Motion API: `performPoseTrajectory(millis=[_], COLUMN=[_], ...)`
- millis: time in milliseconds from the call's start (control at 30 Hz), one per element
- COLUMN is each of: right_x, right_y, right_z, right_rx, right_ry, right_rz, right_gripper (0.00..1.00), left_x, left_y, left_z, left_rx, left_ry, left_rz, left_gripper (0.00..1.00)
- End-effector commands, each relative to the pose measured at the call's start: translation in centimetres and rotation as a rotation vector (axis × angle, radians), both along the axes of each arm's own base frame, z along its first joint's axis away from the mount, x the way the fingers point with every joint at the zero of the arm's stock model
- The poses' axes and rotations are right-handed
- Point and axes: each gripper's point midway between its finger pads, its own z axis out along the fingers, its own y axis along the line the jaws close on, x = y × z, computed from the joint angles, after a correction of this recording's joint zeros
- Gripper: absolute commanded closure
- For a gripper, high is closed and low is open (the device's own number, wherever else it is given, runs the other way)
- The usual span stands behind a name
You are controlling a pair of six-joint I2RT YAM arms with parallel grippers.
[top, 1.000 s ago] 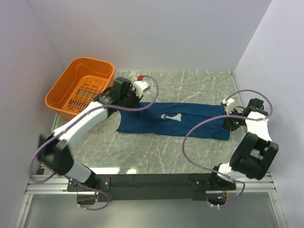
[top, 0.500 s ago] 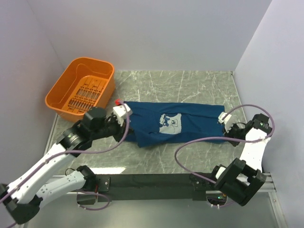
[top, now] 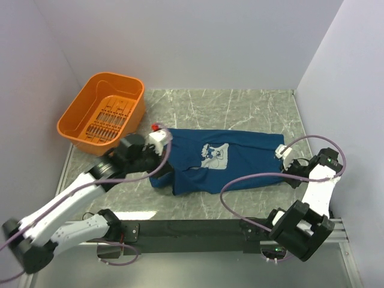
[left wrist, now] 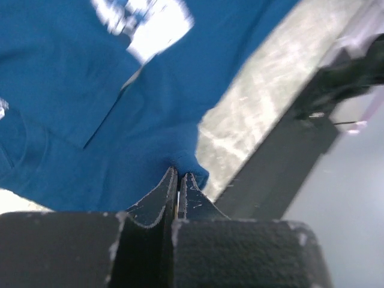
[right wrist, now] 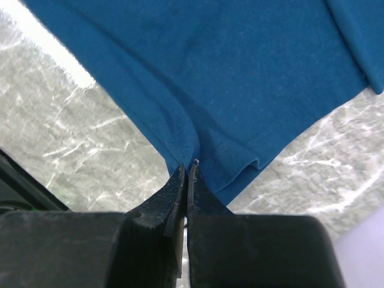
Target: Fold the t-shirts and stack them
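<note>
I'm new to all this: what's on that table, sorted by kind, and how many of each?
T-shirts: 1, the blue t-shirt
Baskets: 1, the orange basket
Grippers: 2, the left gripper and the right gripper, each pinching the shirt's edge
Total: 4

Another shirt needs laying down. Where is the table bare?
Widest free patch: the far marble between the t-shirt and the back wall, right of the orange basket. A narrower strip lies between the t-shirt and the black base rail. Crowded: the middle band, where the left tool and right tool pinch the t-shirt.
</note>
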Motion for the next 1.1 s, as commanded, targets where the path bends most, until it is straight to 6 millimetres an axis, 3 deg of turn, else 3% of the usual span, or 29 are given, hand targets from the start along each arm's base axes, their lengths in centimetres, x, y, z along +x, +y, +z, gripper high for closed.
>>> performPoseTrajectory(millis=[0,233,367,600,633,700,733,767,833,867,933,1067], right_x=[1.8,4.5,6.3,8.6,8.7,9.1,9.2,9.3,9.6,9.6,9.8,9.9], right_y=[-0.9,-1.6,-2.5,-4.2,-4.2,-4.5,-4.5,-4.6,-4.8,-4.9,-5.0,-5.2], right_z=[0.1,-0.4,-0.7,-2.2,-2.4,-3.0,-3.2,-3.5,-3.8,-4.1,-4.2,-4.6], right_rx=[0.034,0.117,0.146,0.145,0.149,0.147,0.150,0.153,0.149,0.150,0.144,0.138], right_ry=[-0.027,0.016,0.028,0.075,0.085,0.101,0.108,0.117,0.119,0.126,0.125,0.136], right_rz=[-0.066,-0.152,-0.215,-0.306,-0.319,-0.330,-0.342,-0.346,-0.361,-0.364,-0.372,-0.378], right_gripper=[1.00,1.00,1.00,1.00,1.00,1.00,1.00,1.00,1.00,1.00,1.00,1.00], left_x=[2.7,8.6,12.0,15.6,16.2,17.4,17.9,18.8,19.7,20.4,21.1,22.8], left_y=[-1.0,-1.3,-1.0,-2.1,-2.4,-3.0,-3.3,-3.7,-4.0,-4.5,-4.8,-5.4], left_z=[-1.0,-3.3,-2.7,-3.6,-4.7,-4.4,-5.4,-4.8,-6.4,-5.8,-7.3,-8.2], left_rx=[0.047,0.199,0.224,0.272,0.297,0.307,0.323,0.330,0.376,0.374,0.411,0.446], left_ry=[0.012,-0.011,-0.062,-0.051,-0.040,-0.062,-0.042,-0.079,-0.067,-0.086,-0.086,-0.127], left_rz=[0.062,0.106,0.158,0.124,0.112,0.098,0.095,0.076,0.048,0.038,0.003,-0.024], left_gripper=[0.99,1.00,1.00,1.00,1.00,1.00,1.00,1.00,1.00,1.00,1.00,1.00])
